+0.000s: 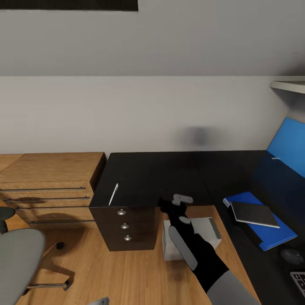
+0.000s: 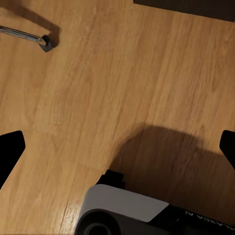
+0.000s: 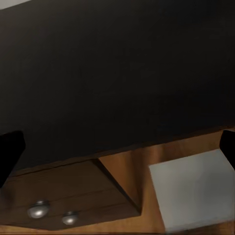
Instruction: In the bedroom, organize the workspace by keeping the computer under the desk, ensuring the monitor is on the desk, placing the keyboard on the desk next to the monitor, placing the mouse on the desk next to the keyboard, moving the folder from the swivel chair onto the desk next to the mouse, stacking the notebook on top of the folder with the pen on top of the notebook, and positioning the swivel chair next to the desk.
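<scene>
- Black-topped L-shaped desk (image 1: 169,173) against a pale wall, one wing running across the head view, the other along its right side beneath a blue back panel (image 1: 287,146).
- Slim white pen (image 1: 113,194) lying alone near the desk's left front corner, above the black drawer unit (image 1: 125,226) with three round silver knobs.
- Bright blue folder (image 1: 271,231) flat on the right wing of the desk, with the notebook (image 1: 254,214), dark-covered with pale page edges, stacked on top.
- Dark rounded mouse (image 1: 292,255) just past the folder at the right edge; corner of the keyboard (image 1: 300,281) beside it.
- Light grey computer (image 1: 203,237) standing on the wood floor (image 1: 127,275) at the desk's inner corner, partly hidden by the right arm.
- Right gripper (image 1: 174,202) held over the front edge of the desk, between pen and folder; in the right wrist view, black fingertips (image 3: 10,152) spread wide at both picture edges, nothing between them.
- Left gripper (image 2: 117,147) pointing at bare floor, fingers (image 2: 10,149) likewise wide apart and empty.
- Grey swivel chair (image 1: 19,258) at lower left, chrome leg and caster on the floor, apart from the desk.
- Oak dresser (image 1: 51,186) left of the desk, a narrow gap between them.
</scene>
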